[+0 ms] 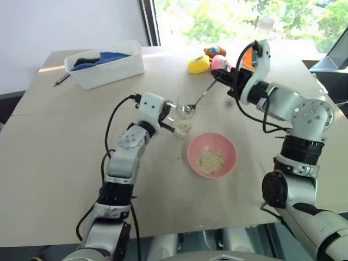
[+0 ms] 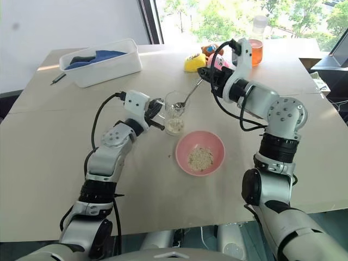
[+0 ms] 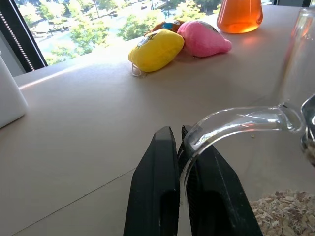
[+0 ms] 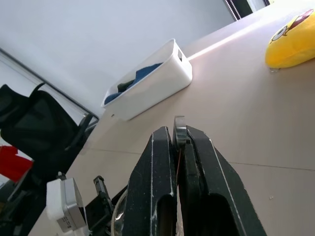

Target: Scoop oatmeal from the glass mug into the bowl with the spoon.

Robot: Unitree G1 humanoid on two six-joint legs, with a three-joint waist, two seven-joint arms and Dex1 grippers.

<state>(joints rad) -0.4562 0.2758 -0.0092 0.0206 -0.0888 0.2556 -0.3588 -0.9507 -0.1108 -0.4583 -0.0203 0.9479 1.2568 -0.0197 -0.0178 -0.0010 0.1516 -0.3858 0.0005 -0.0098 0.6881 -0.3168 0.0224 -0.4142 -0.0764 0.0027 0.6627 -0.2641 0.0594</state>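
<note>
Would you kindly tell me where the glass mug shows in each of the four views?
Left eye: glass mug at centre, above the bowl.
Right eye: centre.
Left wrist: handle at right.
Right wrist: rim at the bottom edge.
Shared landmark: yellow toy.

This looks like an office or lab room set up for robot trials, not a kitchen. A plain beige worktop [image 1: 65, 163] stands by a large window [image 2: 217, 16] with green trees outside and a bare pale wall [image 1: 70, 24] beside it. A black office chair [image 4: 39, 128] sits at the worktop's edge. On top lie unrelated props: soft toys [image 3: 179, 42], a flask [image 3: 239, 14] of orange liquid, a white tub [image 1: 106, 63].
</note>
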